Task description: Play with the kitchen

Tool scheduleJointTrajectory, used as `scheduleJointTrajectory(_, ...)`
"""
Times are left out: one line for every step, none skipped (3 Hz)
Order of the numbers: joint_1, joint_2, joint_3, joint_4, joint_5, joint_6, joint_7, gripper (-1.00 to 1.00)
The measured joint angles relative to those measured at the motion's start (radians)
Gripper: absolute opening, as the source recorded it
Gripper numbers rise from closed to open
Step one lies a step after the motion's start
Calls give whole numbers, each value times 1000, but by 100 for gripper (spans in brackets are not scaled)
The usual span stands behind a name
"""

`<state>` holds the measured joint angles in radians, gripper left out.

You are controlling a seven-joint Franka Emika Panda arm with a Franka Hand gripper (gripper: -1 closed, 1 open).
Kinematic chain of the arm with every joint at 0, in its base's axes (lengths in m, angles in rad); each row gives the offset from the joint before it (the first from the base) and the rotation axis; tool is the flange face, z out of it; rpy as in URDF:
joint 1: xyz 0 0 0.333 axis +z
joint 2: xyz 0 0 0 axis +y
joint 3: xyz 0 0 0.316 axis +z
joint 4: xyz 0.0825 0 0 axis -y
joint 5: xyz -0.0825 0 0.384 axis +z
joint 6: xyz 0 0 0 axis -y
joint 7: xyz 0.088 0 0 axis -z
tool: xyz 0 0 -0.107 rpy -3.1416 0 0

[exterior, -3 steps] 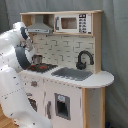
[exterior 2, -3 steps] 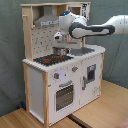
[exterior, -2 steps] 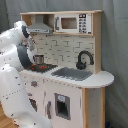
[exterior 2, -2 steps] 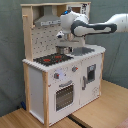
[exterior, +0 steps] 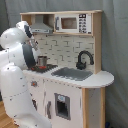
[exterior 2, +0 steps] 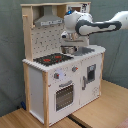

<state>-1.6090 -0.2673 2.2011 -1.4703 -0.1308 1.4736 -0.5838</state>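
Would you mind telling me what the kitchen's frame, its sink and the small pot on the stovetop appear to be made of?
The kitchen frame looks like white-painted board with pale bare-wood edges showing a matte, grainy tone. The sink appears grey and dull, probably plastic or painted metal. The pot has a silvery sheen, suggesting metal, though that is uncertain.

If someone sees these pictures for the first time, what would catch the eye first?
Probably the tall white and wood toy kitchen filling both exterior views. Next, the white robot arm reaching over its counter, wrist down by a small metal pot near the black stovetop. The microwave on top also stands out.
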Motion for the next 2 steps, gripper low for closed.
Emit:
scheduleJointTrajectory(26,59,0,-57,-48,3,36,-100)
scheduleJointTrajectory(52,123,1,-117,-101,6,79,-100)
